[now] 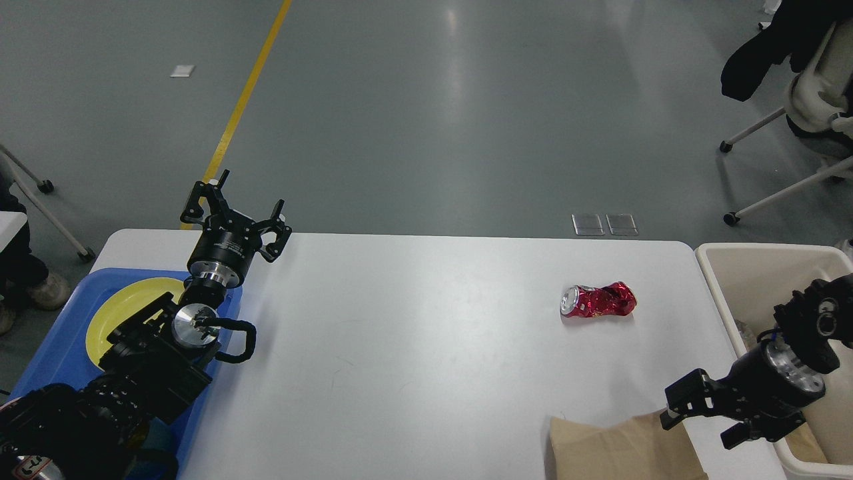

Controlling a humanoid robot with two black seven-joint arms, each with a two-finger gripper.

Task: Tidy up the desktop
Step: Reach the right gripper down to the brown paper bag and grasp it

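Note:
The desktop (413, 347) is a large white tabletop. A crushed red can (598, 301) lies on its side at the right middle. At the front right edge a brown paper bag (620, 447) lies flat, partly cut off by the frame. My right gripper (703, 420) hovers open over the bag's upper right corner, holding nothing. My left gripper (234, 207) is raised above the table's far left corner, open and holding nothing.
A blue tray (53, 347) with a yellow plate (126, 307) sits at the left edge under my left arm. A beige bin (753, 273) holding some rubbish stands just off the right end. Wheeled chairs (800, 133) stand on the floor at far right.

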